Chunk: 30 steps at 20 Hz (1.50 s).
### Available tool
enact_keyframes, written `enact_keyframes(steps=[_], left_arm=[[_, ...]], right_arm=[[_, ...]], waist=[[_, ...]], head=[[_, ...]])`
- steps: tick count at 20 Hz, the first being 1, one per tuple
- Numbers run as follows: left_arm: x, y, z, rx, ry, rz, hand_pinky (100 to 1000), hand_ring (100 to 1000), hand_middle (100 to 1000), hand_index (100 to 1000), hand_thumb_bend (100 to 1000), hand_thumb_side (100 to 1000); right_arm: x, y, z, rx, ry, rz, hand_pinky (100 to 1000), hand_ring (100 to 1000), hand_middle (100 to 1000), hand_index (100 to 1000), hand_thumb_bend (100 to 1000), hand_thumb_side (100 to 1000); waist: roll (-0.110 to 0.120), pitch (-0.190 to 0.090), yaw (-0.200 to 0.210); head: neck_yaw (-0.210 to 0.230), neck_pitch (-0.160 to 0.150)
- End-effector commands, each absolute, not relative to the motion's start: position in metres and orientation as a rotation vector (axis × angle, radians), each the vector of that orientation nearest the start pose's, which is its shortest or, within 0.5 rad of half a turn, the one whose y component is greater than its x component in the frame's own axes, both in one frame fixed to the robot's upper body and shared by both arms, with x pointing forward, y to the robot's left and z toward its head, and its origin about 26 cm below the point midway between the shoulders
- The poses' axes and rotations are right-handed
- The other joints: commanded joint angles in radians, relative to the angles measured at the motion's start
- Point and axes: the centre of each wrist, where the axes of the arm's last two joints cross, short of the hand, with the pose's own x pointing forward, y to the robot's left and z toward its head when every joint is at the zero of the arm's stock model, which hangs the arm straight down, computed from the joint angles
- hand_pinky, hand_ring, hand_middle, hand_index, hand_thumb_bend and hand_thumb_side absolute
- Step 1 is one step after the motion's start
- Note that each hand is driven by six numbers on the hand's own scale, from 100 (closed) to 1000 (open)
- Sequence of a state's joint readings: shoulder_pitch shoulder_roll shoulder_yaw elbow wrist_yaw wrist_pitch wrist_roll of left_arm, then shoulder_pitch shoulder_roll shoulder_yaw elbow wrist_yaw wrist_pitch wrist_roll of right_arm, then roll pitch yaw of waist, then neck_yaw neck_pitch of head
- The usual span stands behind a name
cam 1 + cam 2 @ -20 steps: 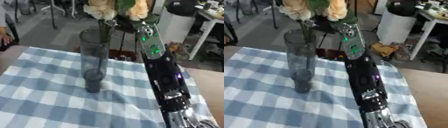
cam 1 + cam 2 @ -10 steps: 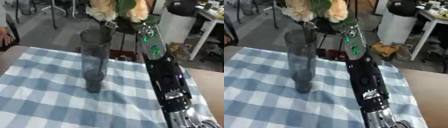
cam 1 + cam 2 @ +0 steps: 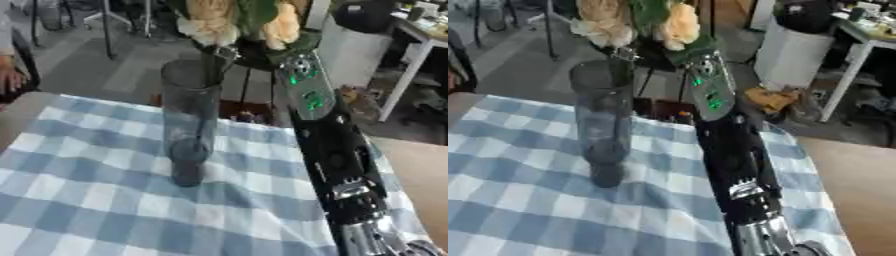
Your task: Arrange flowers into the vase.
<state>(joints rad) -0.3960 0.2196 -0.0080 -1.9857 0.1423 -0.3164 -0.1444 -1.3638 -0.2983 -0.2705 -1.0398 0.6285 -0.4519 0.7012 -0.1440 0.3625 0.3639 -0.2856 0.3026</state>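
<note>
The vase stood upright on the checked cloth, toward the desk's far edge. The right hand reached over that edge, apparently curled around the flowers, though leaves hid most of it. Stems already dipped into the vase mouth. To finish well, the bunch wanted lowering straight down, kept centred so the rim was not nudged and the vase stayed standing.

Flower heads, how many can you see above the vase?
2: a pale flower at left, directly over the vase, and a peach flower to its right. Leaves could hide more.
</note>
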Motion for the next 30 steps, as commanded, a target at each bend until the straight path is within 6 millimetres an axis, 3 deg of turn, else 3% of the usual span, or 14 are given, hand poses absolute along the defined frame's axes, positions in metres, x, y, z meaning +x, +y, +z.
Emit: enact_keyframes(steps=[1, 9, 14, 15, 19, 30], left_arm=[[0.307, 0.232, 0.221, 0.279, 3.521, 0.576, 505, 607, 493, 872, 100, 879], [0.307, 0.231, 0.222, 0.280, 3.519, 0.575, 505, 608, 494, 872, 100, 879], [0.308, 0.231, 0.222, 0.283, 3.518, 0.575, 505, 608, 494, 872, 100, 879], [0.308, 0.231, 0.222, 0.284, 3.518, 0.576, 506, 609, 495, 873, 100, 879], [0.308, 0.231, 0.223, 0.285, 3.517, 0.576, 506, 609, 495, 873, 100, 880], [0.307, 0.231, 0.221, 0.283, 3.524, 0.577, 506, 610, 496, 873, 100, 880]], right_arm=[[0.456, -0.239, 0.429, 0.746, 2.557, -2.115, 877, 913, 100, 968, 602, 1000], [0.460, -0.249, 0.421, 0.744, 2.562, -2.136, 880, 913, 100, 973, 617, 1000], [0.465, -0.245, 0.415, 0.724, 2.527, -2.177, 883, 918, 100, 1000, 712, 1000], [0.468, -0.244, 0.412, 0.724, 2.513, -2.208, 887, 924, 100, 1000, 993, 1000], [0.477, -0.239, 0.402, 0.745, 2.451, -2.328, 891, 929, 100, 1000, 1000, 955], [0.480, -0.246, 0.397, 0.799, 2.401, -2.385, 895, 938, 100, 1000, 1000, 875]], waist=[[0.013, -0.030, -0.002], [0.014, -0.028, -0.005], [0.013, -0.026, -0.004], [0.013, -0.026, -0.003], [0.011, -0.026, -0.002], [0.009, -0.029, -0.004]], head=[[0.004, -0.011], [0.011, -0.015], [0.011, -0.015], [0.011, -0.015], [0.014, -0.016], [0.020, -0.017]])
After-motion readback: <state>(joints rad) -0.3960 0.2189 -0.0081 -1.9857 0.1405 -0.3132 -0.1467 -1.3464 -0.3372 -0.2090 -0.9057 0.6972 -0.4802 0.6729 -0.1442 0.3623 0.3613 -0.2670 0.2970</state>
